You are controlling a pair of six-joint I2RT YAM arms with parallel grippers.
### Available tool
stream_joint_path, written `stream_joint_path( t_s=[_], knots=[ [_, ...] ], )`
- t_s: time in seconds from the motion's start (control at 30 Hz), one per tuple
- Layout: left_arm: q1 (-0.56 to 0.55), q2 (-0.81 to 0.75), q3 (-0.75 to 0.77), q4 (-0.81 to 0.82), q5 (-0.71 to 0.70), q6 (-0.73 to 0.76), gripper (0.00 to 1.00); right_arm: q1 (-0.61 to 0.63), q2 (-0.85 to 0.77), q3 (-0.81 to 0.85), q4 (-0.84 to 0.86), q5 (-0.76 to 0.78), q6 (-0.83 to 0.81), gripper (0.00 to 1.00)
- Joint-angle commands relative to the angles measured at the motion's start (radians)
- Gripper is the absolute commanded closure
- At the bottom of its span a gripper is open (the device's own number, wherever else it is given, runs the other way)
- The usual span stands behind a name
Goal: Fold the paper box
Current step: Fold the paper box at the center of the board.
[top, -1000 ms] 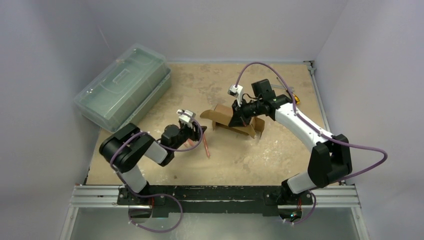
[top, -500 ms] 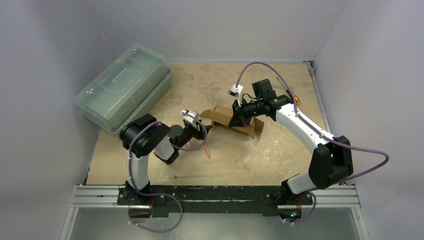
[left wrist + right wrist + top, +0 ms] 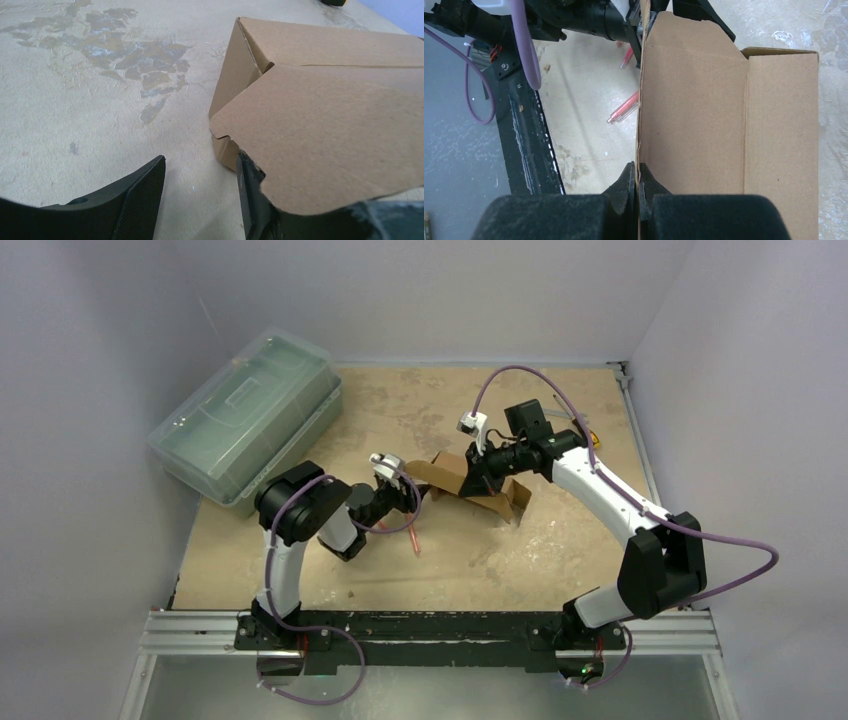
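Observation:
The paper box (image 3: 446, 475) is a brown cardboard carton, partly formed, with loose flaps, lying mid-table. My right gripper (image 3: 480, 472) is shut on the edge of one upright panel of the box (image 3: 724, 125), and its jaws (image 3: 639, 176) pinch the cardboard between them. My left gripper (image 3: 408, 496) is open at the box's left end. In the left wrist view the box (image 3: 325, 120) fills the right side. One flap overhangs my right finger (image 3: 250, 195), and the gripper (image 3: 200, 162) holds nothing.
A large translucent green plastic case (image 3: 245, 415) stands at the back left. A red pen (image 3: 413, 530) lies on the table near my left gripper and shows in the right wrist view (image 3: 624, 107). A small yellow-and-black object (image 3: 590, 437) lies at the back right.
My left arm has swung forward and right, bringing its open gripper up to the box's left flap. My right gripper has stayed shut on the box, almost still.

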Motion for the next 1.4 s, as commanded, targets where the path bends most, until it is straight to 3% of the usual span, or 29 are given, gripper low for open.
stream_joint_path(
  t_s=[0.0,0.53,0.93,1.37],
  knots=[
    [0.001,0.029,0.043,0.266,0.018,-0.054,0.47,0.003,-0.020,0.005,-0.029,-0.073,-0.022,1.00],
    [-0.038,0.017,0.030,0.293,-0.023,-0.043,0.44,-0.047,0.038,0.036,-0.020,-0.203,0.086,1.00],
    [-0.070,0.011,0.064,0.293,-0.143,-0.007,0.45,-0.092,0.098,0.067,-0.042,-0.255,0.109,1.00],
    [-0.079,0.065,0.144,0.293,-0.137,-0.034,0.56,-0.110,0.149,0.097,-0.086,-0.281,0.094,1.00]
  ],
)
